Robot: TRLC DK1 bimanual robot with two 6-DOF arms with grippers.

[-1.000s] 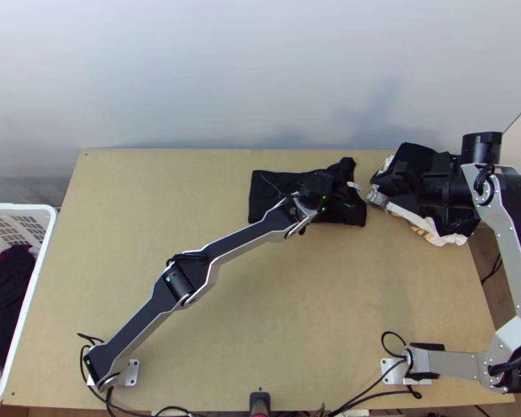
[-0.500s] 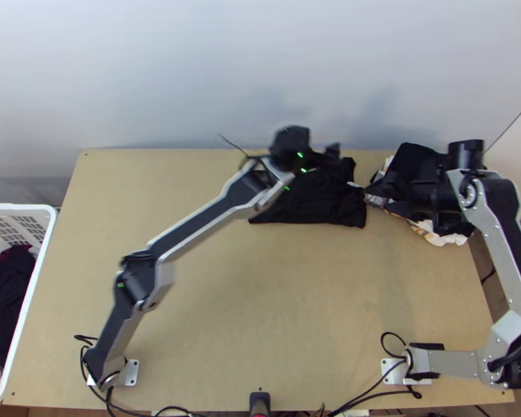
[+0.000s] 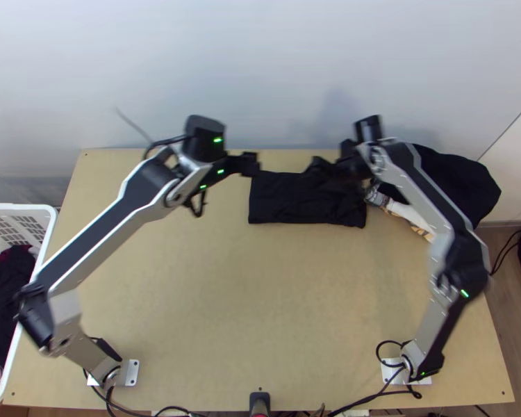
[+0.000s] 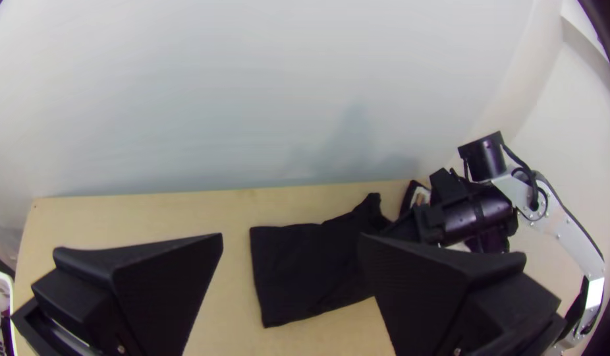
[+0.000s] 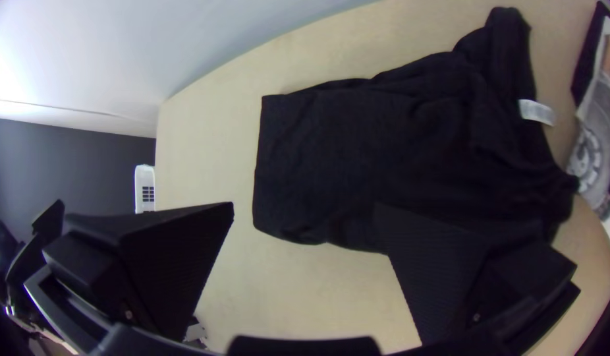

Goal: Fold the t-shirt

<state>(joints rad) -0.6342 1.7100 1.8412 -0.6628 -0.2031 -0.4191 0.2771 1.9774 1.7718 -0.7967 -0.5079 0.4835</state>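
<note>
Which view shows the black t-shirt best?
Right wrist view: most of the t-shirt and its white label show. Top view: the right gripper covers part. Left wrist view: the left gripper also covers some.

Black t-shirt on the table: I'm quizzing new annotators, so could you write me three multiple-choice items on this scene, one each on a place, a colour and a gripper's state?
1. In the top view, where is the white basket?
A) beyond the table's far edge
B) at the table's left side
C) at the middle of the table

2. What colour is the small label on the t-shirt?
A) red
B) green
C) white

3. How is the left gripper?
A) open, holding nothing
B) shut on the t-shirt
C) shut on nothing

Key:
1: B, the top view has its rim along the left side of the table.
2: C, the right wrist view shows a pale white strip against the black cloth.
3: A, its fingers stand wide apart in the left wrist view, with the cloth lying beyond them on the table.
</note>
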